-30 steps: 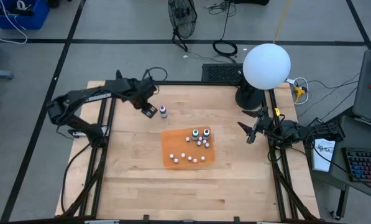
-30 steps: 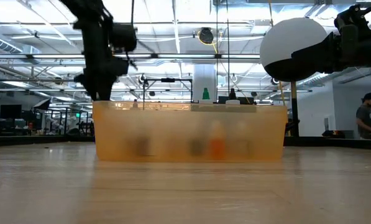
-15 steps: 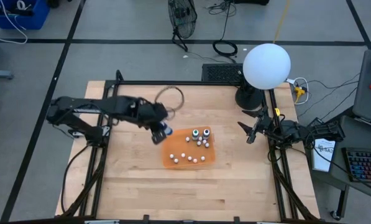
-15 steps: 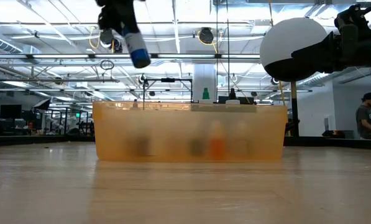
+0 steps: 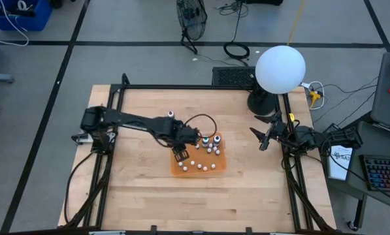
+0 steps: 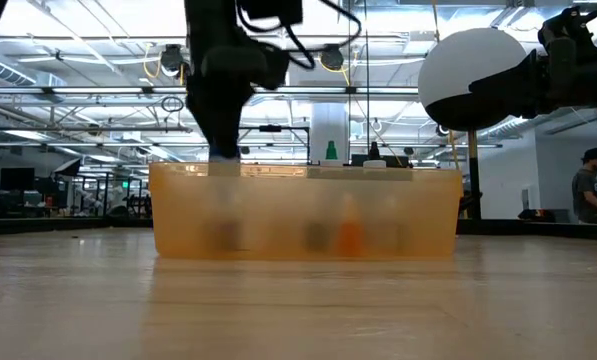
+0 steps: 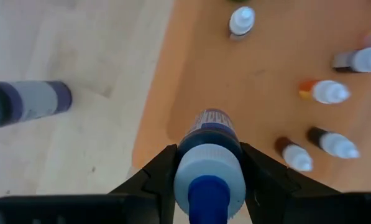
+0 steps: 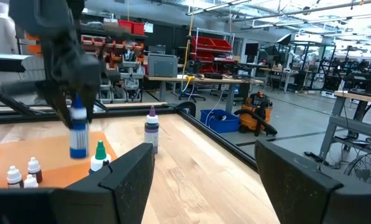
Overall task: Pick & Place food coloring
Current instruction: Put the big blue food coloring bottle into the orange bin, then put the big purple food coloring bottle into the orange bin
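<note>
My left gripper (image 5: 179, 154) is shut on a blue food coloring bottle (image 7: 209, 155) over the left part of the orange tray (image 5: 175, 171). It also shows in the right wrist view (image 8: 78, 134). A purple bottle (image 5: 170, 115) stands upright on the bare table beyond the tray; it shows too in the left wrist view (image 7: 30, 102). Two more pale-capped bottles (image 5: 211, 140) stand in the tray's far part, one of them green (image 8: 99, 155). My right gripper (image 5: 263, 139) waits open at the table's right edge. My left gripper pinches the blue bottle's upper end, by the pale cap (image 7: 209, 180), between its two fingers (image 7: 163, 177). The fingers come from above, pointing down. The bottle hangs upright below them (image 8: 78, 140), low in the tray; I cannot tell whether its base touches the tray floor.
Several smaller white-capped bottles (image 7: 327, 91) lie and stand on the tray floor to the right of the blue bottle. A lamp with a white globe (image 5: 280, 68) stands at the table's far right corner. Bare wood lies on the near side of the tray (image 6: 303, 210).
My left gripper has carried the blue bottle from beside the purple bottle toward the table's right and near side, over the tray. The bottle was tilted and high above the tray half a second ago; now it is upright and lowered inside the tray wall. The purple bottle has stayed put.
</note>
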You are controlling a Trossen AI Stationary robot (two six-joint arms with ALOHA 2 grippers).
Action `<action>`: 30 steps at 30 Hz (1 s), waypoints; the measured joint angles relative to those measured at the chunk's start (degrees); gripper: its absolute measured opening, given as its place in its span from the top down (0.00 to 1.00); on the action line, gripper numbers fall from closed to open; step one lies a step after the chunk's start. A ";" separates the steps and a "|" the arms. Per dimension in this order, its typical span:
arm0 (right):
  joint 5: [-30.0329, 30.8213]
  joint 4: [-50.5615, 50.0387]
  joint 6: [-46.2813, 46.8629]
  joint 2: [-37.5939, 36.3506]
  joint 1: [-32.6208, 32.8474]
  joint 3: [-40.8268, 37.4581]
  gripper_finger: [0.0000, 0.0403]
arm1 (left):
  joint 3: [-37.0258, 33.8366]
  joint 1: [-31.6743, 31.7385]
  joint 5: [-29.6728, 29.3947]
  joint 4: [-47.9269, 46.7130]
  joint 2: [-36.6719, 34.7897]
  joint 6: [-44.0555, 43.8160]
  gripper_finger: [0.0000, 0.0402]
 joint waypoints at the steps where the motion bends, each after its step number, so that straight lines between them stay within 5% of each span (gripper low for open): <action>1: 0.00 0.00 0.00 0.00 -0.01 0.00 0.35 | 0.00 0.11 0.00 0.01 0.94 0.00 0.64; 12: 0.02 -0.05 0.02 0.00 -0.01 0.00 0.35 | 0.22 0.02 1.55 0.37 6.71 0.08 0.64; 15: 0.00 -0.13 0.02 0.00 0.00 0.00 0.35 | 0.06 -0.01 1.75 0.73 6.34 -0.14 0.54; 22: 0.02 -0.41 0.02 0.00 -0.01 0.00 0.35 | 0.02 0.08 0.40 0.92 -1.12 -2.72 0.30; 30: -0.02 -0.42 0.02 0.00 0.00 0.00 0.35 | 0.07 4.11 -11.25 -0.52 -12.10 -2.27 0.24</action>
